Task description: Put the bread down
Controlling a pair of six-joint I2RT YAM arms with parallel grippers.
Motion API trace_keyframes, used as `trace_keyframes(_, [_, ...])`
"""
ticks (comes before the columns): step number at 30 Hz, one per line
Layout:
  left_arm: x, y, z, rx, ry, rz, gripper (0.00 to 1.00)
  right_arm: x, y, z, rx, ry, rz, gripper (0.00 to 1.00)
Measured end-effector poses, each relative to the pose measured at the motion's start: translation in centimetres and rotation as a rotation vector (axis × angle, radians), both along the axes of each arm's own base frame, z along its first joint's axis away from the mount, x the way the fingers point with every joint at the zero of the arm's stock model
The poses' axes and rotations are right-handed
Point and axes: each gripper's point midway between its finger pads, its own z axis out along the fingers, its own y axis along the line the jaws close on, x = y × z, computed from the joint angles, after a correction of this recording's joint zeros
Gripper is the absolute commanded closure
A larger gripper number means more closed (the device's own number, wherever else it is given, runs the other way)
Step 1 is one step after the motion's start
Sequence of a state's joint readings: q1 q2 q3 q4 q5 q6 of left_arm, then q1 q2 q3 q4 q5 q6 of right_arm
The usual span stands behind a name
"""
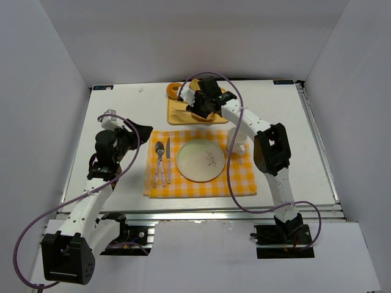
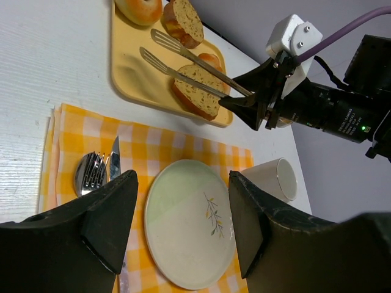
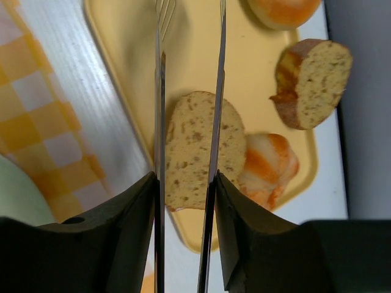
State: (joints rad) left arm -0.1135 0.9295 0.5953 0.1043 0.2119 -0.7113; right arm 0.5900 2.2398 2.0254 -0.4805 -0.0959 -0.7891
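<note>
The right gripper (image 3: 184,189) is clamped on a pair of metal tongs (image 3: 160,122), its fingers pressing the two arms from outside. This lets the long blades reach food that the fingers could not pick up cleanly. The blades stand narrowly apart with nothing between their tips. They hang over the yellow tray (image 1: 177,115), directly above a brown-crusted slice (image 3: 192,146). The bread (image 1: 174,90), a small golden ring, lies at the tray's far left corner, beyond the tips and a little off their line. On this showing the tongs need to reach further and turn toward the ring before closing. Crowding is the difficulty: a second slice (image 3: 311,79) sits just beside the ring and a pale knotted roll (image 3: 269,165) lies next to the slice under the blades, so either could be nudged or caught by mistake. The plate (image 1: 200,160), probably the destination, sits bare on the checked cloth (image 1: 244,183), with cutlery (image 1: 160,162) to its left and a white cup (image 1: 237,140) to its right, near the right arm's likely route. The left gripper (image 2: 182,189) hangs wide open and empty off the cloth's left side, out of that route.
</note>
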Motion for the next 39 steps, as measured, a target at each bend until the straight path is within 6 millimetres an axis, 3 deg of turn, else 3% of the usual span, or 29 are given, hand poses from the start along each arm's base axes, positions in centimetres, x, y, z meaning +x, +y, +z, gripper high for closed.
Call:
trace_keyframes(12, [0.1, 0.2, 0.0, 0.003, -0.002, 0.012, 0.29, 3.6, 0.6, 3.0, -0.017, -0.228, -0.026, 0.54])
trace_keyframes(23, [-0.1, 0.3, -0.5, 0.013, 0.017, 0.011, 0.29, 4.2, 1.5, -0.2, -0.057, -0.234, -0.018, 0.51])
trace_keyframes(33, [-0.1, 0.3, -0.5, 0.016, 0.017, 0.011, 0.29, 5.1, 1.9, 0.1, -0.042, -0.276, -0.032, 0.5])
trace_keyframes(39, [-0.2, 0.3, -0.7, 0.017, 0.026, 0.011, 0.29, 5.3, 1.9, -2.2, -0.065, -0.258, -0.031, 0.48])
